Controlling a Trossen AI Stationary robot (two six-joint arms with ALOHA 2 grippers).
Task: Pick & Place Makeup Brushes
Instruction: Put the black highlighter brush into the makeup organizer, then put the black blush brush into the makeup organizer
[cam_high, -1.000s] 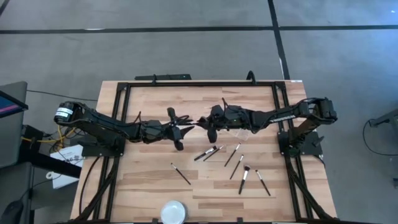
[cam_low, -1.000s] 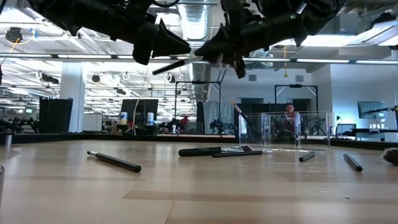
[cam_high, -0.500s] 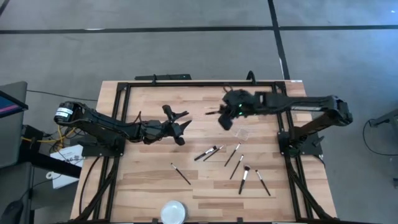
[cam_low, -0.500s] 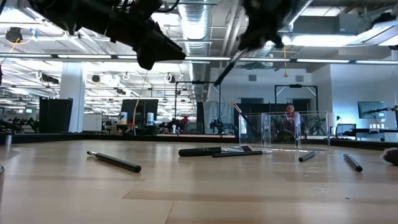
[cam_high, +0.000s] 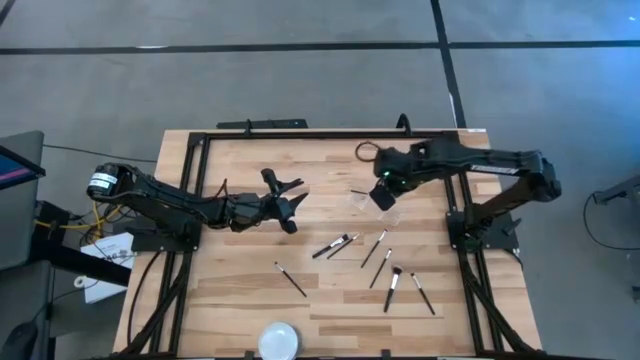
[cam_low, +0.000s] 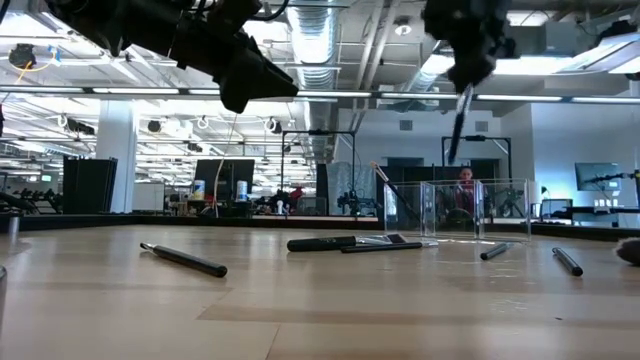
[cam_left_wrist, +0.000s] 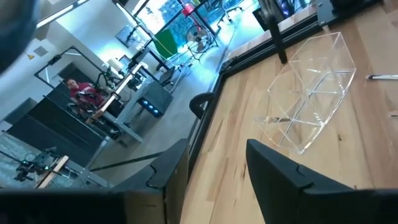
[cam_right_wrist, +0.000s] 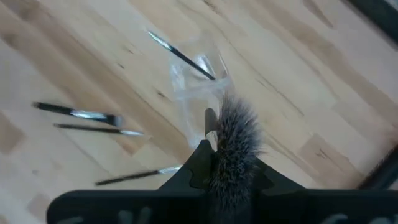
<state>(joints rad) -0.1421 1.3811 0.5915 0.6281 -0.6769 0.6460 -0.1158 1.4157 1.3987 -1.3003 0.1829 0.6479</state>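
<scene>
The right tool (cam_high: 381, 193) clenches a fluffy brush (cam_right_wrist: 234, 144), apparently handle-down, above the clear holder (cam_left_wrist: 311, 99). Lower it straight so the handle clears the rim. The left tool (cam_high: 284, 195) hangs released over the counter (cam_high: 240, 290).

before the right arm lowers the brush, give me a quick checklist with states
1. Right gripper holds a brush in shut jaws: ok.
2. Brush hangs about upright, handle down: ok.
3. Brush is lined up above the clear holder: ok in the high view, exact compartment cannot tell.
4. Room in the holder: one brush already leans in it, free space cannot tell.
5. Left gripper waits apart, jaws open: ok.
</scene>
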